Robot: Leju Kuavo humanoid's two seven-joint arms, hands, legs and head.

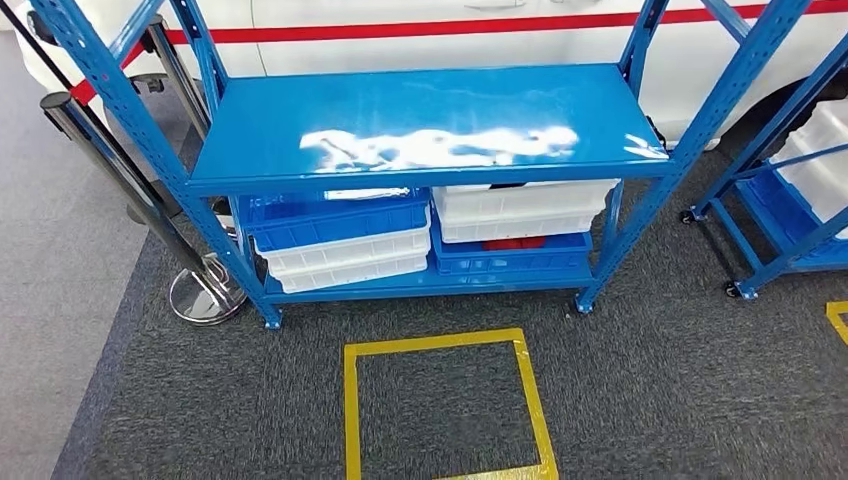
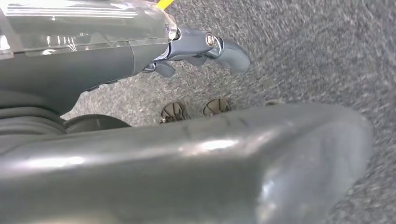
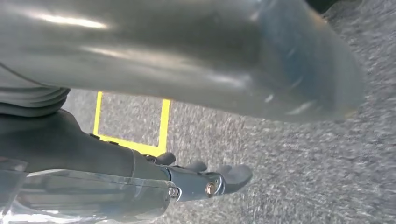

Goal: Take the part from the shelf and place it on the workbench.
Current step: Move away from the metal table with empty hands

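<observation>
L→R: stanchion base (image 1: 205,293); blue shelf (image 1: 430,130), lower tier w/ blue/white bins (image 1: 340,235), red part (image 1: 515,243) in right-side bin. Left hand (image 2: 205,49), right hand (image 3: 205,179): hanging, holding nothing, finger spread can't tell. Risk: low, covered part; reach may hit the shelf edge.

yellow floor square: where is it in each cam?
Head view: yellow floor square at bottom centre, on the carpet in front of the blue shelf.
Left wrist view: just a yellow sliver at the picture's top edge.
Right wrist view: one corner, centre-left.
Shared landmark: the dark grey carpet.
</observation>
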